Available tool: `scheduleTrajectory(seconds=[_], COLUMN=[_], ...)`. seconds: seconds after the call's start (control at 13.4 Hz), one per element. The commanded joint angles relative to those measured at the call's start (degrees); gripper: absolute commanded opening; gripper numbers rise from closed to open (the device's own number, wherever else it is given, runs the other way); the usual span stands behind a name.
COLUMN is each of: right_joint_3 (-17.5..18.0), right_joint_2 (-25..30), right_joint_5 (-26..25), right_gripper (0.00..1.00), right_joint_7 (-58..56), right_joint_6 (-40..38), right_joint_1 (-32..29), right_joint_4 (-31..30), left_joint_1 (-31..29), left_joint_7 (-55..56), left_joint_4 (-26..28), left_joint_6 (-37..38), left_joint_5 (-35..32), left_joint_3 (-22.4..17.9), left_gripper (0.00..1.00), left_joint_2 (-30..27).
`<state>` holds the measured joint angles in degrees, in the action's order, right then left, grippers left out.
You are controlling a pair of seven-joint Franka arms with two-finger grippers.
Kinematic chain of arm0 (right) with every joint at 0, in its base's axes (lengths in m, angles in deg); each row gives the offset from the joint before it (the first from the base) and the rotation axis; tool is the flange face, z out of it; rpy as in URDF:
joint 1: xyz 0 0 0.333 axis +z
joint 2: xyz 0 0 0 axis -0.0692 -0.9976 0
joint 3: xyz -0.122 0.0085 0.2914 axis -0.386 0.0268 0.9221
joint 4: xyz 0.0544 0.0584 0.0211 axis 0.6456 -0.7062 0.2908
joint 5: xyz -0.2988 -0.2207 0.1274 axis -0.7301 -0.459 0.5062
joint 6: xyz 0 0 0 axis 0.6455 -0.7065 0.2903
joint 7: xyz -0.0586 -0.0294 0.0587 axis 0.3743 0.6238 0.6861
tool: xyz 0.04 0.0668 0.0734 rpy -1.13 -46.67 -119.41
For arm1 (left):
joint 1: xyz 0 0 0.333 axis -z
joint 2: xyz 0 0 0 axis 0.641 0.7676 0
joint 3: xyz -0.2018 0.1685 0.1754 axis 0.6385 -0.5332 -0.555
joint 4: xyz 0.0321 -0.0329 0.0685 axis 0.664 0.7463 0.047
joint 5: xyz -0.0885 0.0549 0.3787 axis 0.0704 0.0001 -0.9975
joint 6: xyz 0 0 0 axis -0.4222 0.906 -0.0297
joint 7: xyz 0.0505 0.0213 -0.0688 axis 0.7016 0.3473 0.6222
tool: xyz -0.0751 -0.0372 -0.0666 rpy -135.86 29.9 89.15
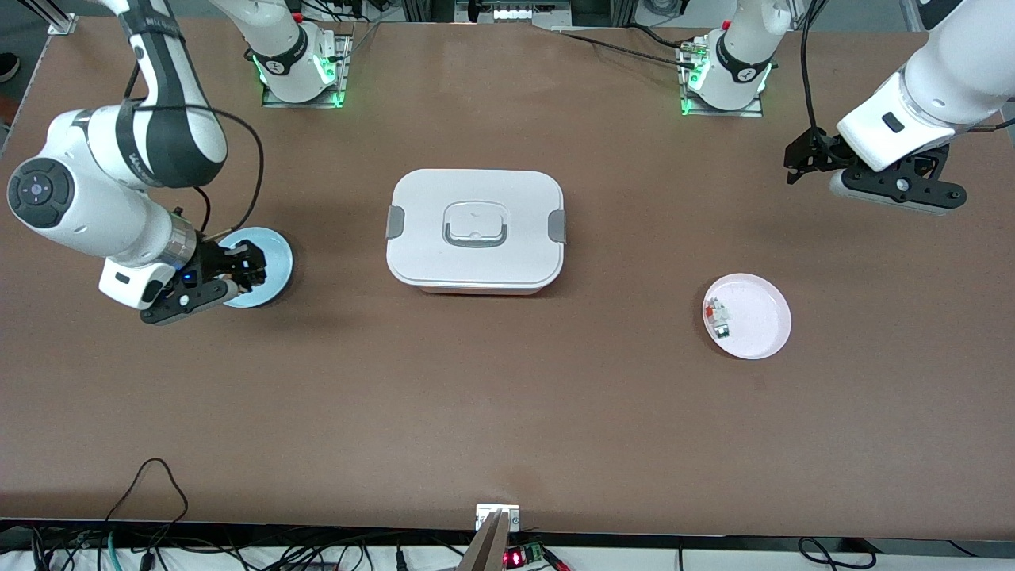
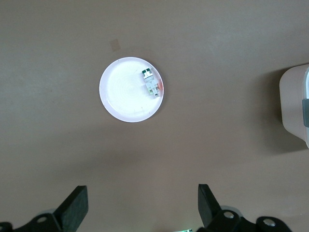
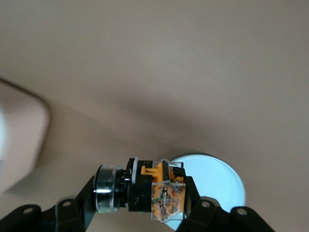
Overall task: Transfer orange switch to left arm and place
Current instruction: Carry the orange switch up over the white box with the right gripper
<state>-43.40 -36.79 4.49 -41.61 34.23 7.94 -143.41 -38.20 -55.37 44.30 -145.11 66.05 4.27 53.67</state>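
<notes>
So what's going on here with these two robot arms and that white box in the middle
The right gripper has its jaws shut on the orange switch and holds it over the blue plate at the right arm's end of the table. The left gripper waits with its jaws open, up over the table at the left arm's end, looking down at the pink plate, which carries a small red-white-green part. The closed white box sits between the two plates.

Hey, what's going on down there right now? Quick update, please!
Right gripper shut on orange switch, over blue plate. Left gripper open, waiting above table. Box sits between the arms.
</notes>
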Motion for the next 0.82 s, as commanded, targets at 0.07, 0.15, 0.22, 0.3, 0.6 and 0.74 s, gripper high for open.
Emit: scheduleTrajectory(seconds=[0.07,0.15,0.22,0.3,0.6,0.74], right_joint_3=[1.18,1.18,1.10,1.18,1.18,1.18], right_joint_2=[0.40,0.58,0.67,0.58,0.41,0.06], right_joint_5=[5.37,7.56,10.28,12.66,22.51,29.94], right_gripper=[0.06,0.06,0.06,0.06,0.06,0.05], right_joint_7=[-2.83,-2.83,-2.92,-2.92,-5.54,-10.37], right_joint_6=[-4.83,-4.83,-4.74,-4.48,-2.30,4.53], right_joint_1=[6.20,8.22,10.07,11.83,19.82,24.30], right_joint_4=[5.90,7.04,8.26,9.58,13.98,14.17], left_joint_1=[-0.17,-0.17,-0.17,-0.17,-0.26,-0.52], left_joint_7=[0.37,0.37,0.37,0.37,0.46,-0.24], left_joint_4=[-1.47,-1.47,-1.47,-1.47,-1.47,-1.56], left_joint_6=[1.09,1.09,1.09,1.09,1.18,7.98], left_joint_5=[0.55,0.55,0.63,0.64,1.16,7.26], left_joint_3=[-0.12,-0.21,-0.21,-0.21,-0.30,-0.65], left_gripper=[1.00,1.00,1.00,1.00,1.00,1.00], left_joint_2=[0.51,0.60,0.60,0.51,1.30,1.65])
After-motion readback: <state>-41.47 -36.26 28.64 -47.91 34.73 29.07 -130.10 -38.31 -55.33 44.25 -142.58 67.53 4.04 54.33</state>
